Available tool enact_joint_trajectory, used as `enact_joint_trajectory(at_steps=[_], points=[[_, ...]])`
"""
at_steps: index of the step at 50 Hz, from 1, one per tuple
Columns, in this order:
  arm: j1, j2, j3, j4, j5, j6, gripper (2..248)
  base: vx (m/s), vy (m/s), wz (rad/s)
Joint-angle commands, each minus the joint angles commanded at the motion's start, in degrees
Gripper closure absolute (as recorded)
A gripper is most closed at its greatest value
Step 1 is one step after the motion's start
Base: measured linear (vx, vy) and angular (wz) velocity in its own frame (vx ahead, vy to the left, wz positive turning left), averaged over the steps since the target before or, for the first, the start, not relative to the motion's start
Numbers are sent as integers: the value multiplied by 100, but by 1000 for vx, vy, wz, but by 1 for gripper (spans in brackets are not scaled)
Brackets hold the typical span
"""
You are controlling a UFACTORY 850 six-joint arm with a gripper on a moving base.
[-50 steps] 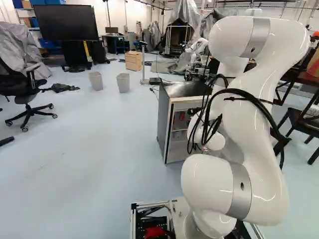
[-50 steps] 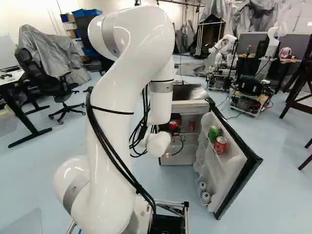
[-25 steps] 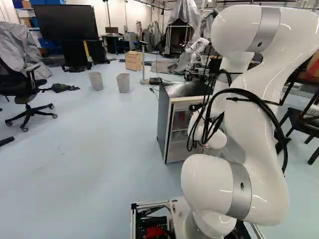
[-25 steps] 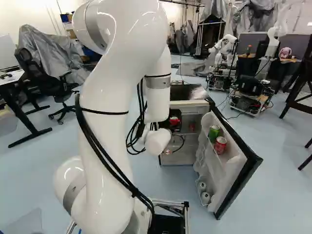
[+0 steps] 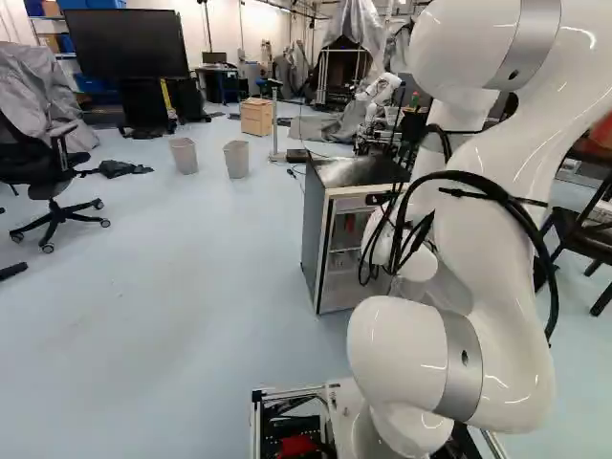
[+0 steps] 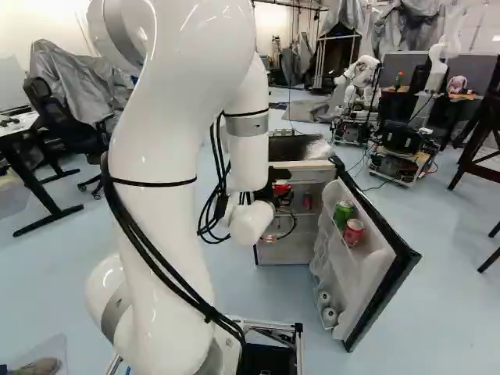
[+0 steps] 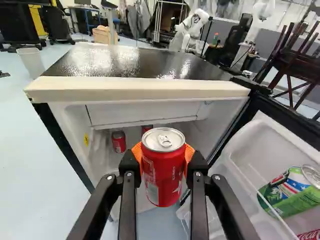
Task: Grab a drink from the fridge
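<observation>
Gripper [image 7: 162, 156], w/ red can [image 7: 163, 175] pinched, in front of fridge [image 7: 137, 89], might hit its open door [image 6: 369, 283] & drop can if arm [image 6: 160, 164] swings doorward.

At the left of the left base view, a black office chair [image 5: 27, 161] stands near a grey sheet [image 5: 36, 86]. A big black screen [image 5: 126, 44] is farther back. Two bins, a pale bin [image 5: 184, 156] and a second bin [image 5: 236, 160], stand apart, a wooden box [image 5: 256, 118] behind them.
</observation>
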Motion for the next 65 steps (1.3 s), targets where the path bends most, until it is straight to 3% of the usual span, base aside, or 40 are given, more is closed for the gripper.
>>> enact_joint_trajectory(at_steps=[42,65], points=[[2,775,193,0,0,0,152,0,0,0],[2,850,208,76,-261,0,152,0,0,0]])
